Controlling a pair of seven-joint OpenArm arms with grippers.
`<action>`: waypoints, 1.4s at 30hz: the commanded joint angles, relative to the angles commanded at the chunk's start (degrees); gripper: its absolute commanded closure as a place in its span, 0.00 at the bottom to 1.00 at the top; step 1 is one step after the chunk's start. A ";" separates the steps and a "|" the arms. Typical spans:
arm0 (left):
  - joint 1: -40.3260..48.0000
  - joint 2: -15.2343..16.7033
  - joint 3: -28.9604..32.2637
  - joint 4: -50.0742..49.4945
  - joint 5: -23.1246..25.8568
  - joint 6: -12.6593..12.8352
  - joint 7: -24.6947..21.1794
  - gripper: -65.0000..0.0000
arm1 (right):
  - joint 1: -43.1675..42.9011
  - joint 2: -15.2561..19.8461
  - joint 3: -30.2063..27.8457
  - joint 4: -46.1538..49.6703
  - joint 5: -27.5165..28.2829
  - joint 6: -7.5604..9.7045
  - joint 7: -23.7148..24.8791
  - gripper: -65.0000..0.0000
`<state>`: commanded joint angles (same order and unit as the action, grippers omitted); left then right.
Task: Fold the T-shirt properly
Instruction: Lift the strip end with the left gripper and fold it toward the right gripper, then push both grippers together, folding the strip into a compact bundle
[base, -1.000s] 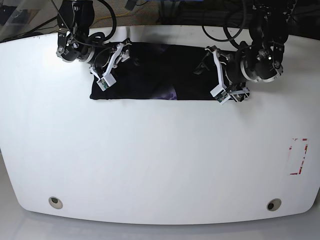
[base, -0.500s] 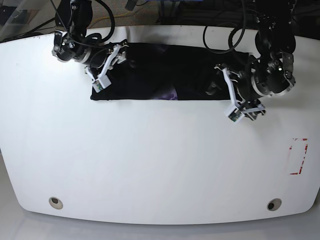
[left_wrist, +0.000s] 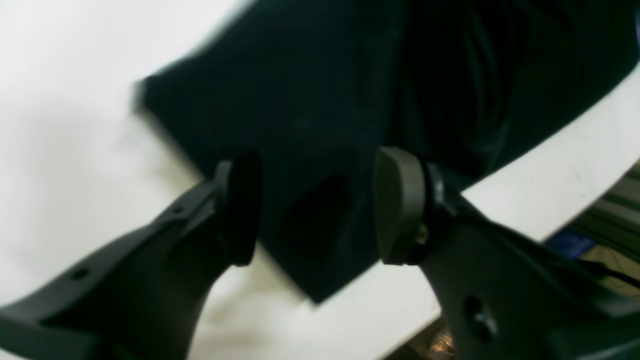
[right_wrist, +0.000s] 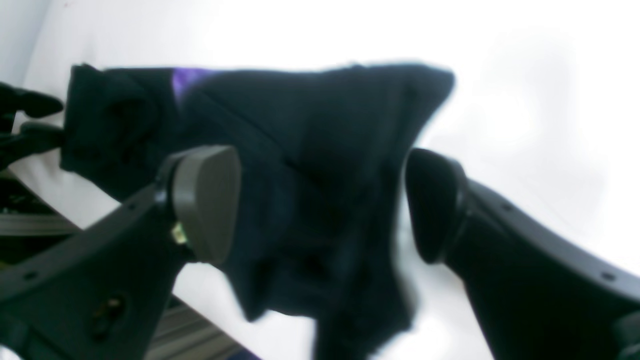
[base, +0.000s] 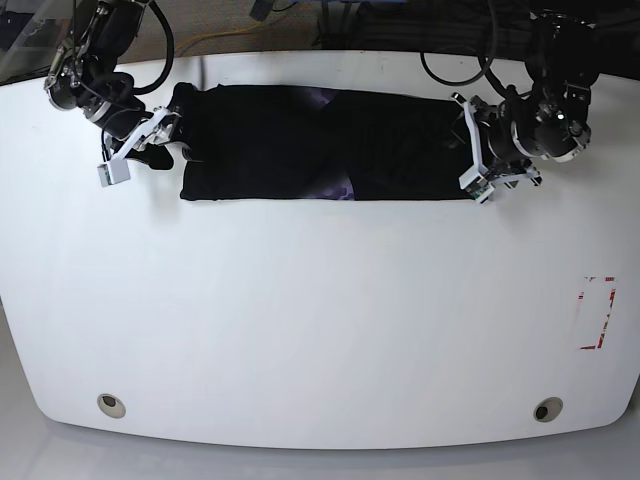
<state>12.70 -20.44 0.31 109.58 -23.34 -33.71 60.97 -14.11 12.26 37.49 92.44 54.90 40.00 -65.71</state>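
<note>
The T-shirt (base: 320, 145) was left folded on the surface (base: 320, 320); both claws, left claw (left_wrist: 315, 210) and right claw (right_wrist: 320, 205), had been drawn outward, gaping empty.

Both my arms are up top: left pincer (base: 478, 160) at upper right, right pincer (base: 135, 152) at upper left, both gaping wide, nothing pinched.

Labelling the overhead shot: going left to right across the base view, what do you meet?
Right gripper → T-shirt → left gripper → red-marked rectangle near the table's right edge.
</note>
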 joint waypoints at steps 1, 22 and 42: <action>0.44 0.26 0.09 -0.26 1.76 0.00 -1.41 0.59 | 0.00 0.26 -0.18 -2.02 0.00 0.00 0.26 0.24; -2.02 6.24 1.58 -11.87 5.71 0.00 -5.27 0.84 | 3.16 -2.81 -10.81 -4.84 -2.55 -0.04 4.75 1.00; -9.58 17.85 25.58 -20.31 18.46 0.26 -8.09 0.84 | 10.46 17.67 -10.73 11.78 -6.42 0.00 -3.25 1.00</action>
<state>3.12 -2.59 25.89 89.27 -4.88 -33.45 52.88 -3.65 29.93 26.77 104.22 48.48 40.00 -68.97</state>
